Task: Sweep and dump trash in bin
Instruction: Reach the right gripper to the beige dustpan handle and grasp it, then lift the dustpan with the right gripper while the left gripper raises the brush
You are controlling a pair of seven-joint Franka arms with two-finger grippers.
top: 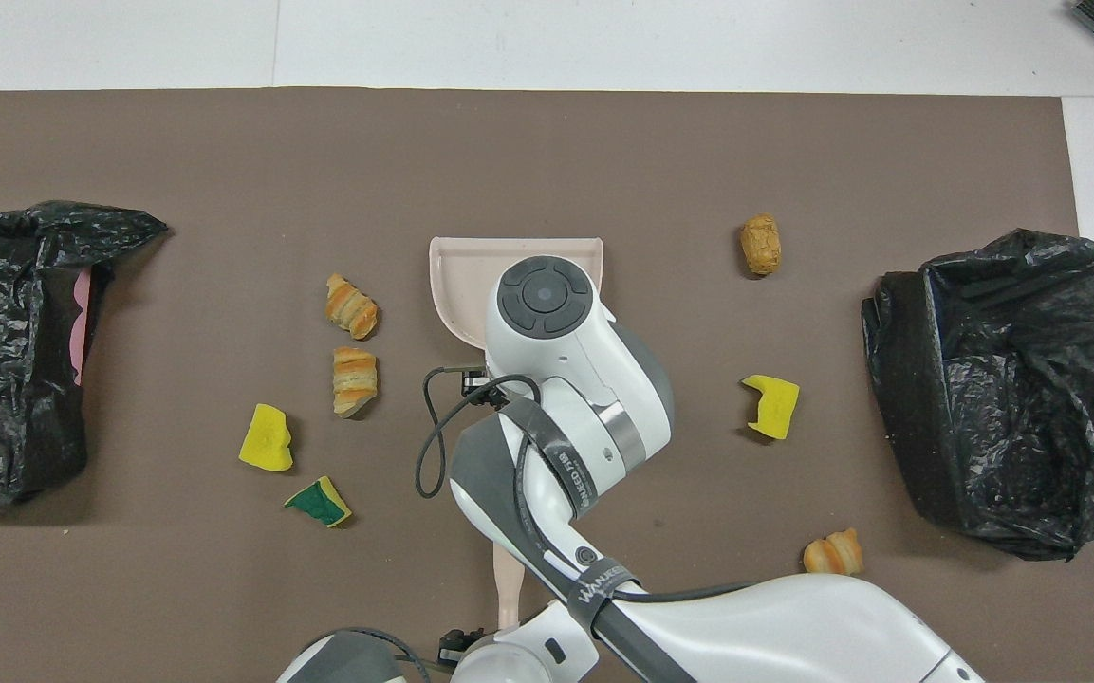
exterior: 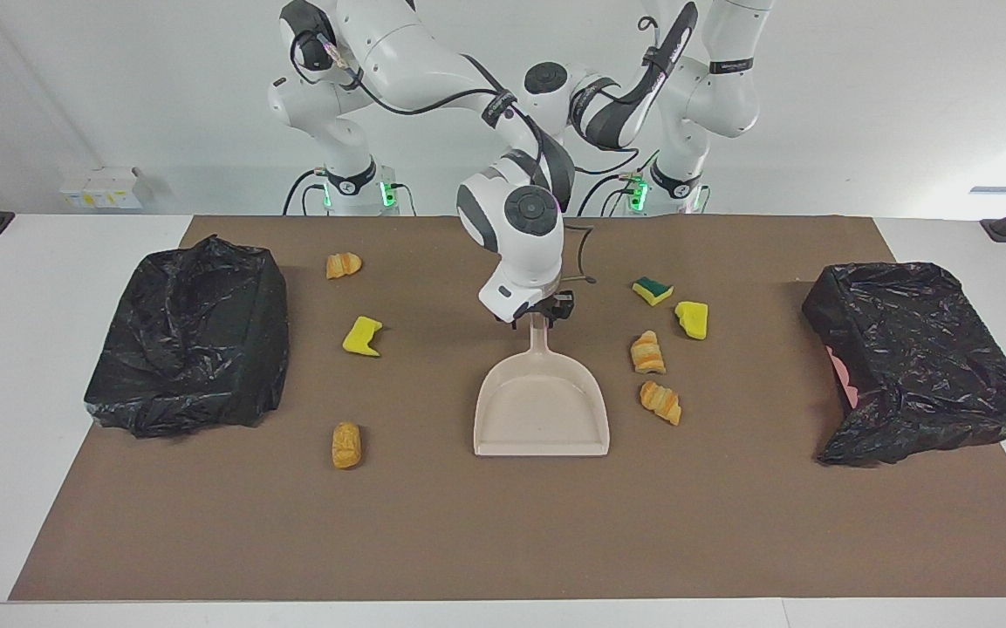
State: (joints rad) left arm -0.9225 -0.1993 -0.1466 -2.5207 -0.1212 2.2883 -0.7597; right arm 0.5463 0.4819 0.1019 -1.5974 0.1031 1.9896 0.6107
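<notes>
The trash lies scattered on the brown mat: croissants (exterior: 344, 264) (exterior: 647, 351) (exterior: 661, 402), a bread roll (exterior: 346, 445), yellow sponge chunks (exterior: 362, 337) (exterior: 692, 319) and a green-and-yellow sponge (exterior: 653, 290). A beige dustpan (exterior: 542, 419) lies flat mid-mat, its handle pointing toward the robots. My right gripper (exterior: 540, 312) is down on that handle, near the pan. Only a black tip of my left gripper (top: 459, 647) shows, beside the handle's end (top: 509, 593). One bin (exterior: 193, 336) lined with a black bag stands at the right arm's end of the table, and another bin (exterior: 921, 358) at the left arm's end.
The brown mat (exterior: 503, 541) covers most of the white table. The strip of mat farther from the robots than the dustpan is bare. The right arm's wrist (top: 547, 299) hangs over the pan and hides most of the handle from above.
</notes>
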